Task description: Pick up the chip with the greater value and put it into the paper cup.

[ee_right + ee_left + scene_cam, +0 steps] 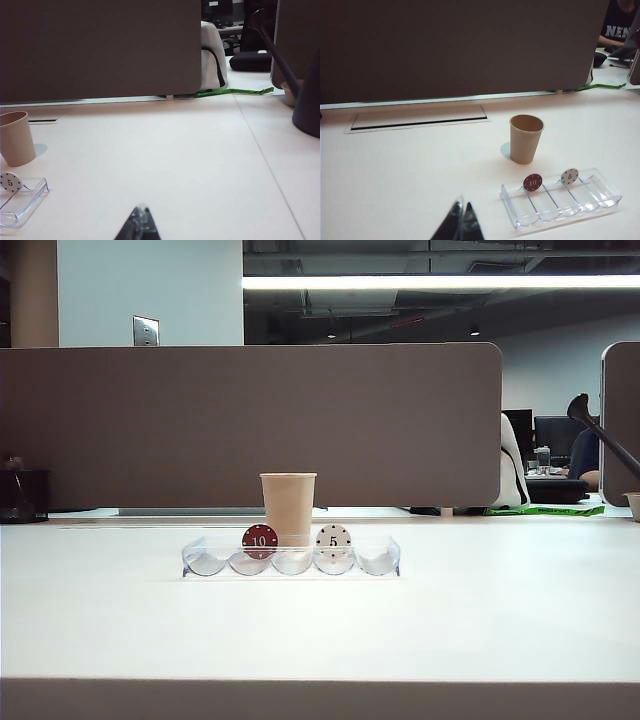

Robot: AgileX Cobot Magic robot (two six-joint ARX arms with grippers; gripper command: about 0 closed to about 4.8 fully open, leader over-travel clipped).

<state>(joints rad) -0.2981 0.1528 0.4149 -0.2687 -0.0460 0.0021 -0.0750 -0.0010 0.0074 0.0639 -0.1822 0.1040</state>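
red chip (259, 538) and white chip (333, 538) upright in clear tray (290, 565).

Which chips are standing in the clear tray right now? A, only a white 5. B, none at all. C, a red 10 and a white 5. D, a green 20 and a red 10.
C: the clear tray holds the red 10 chip and the white 5 chip, both upright, in front of the paper cup; no green chip shows.

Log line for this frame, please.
left gripper: shut, empty | right gripper: shut, empty | paper cup: upright behind tray | no green chip visible
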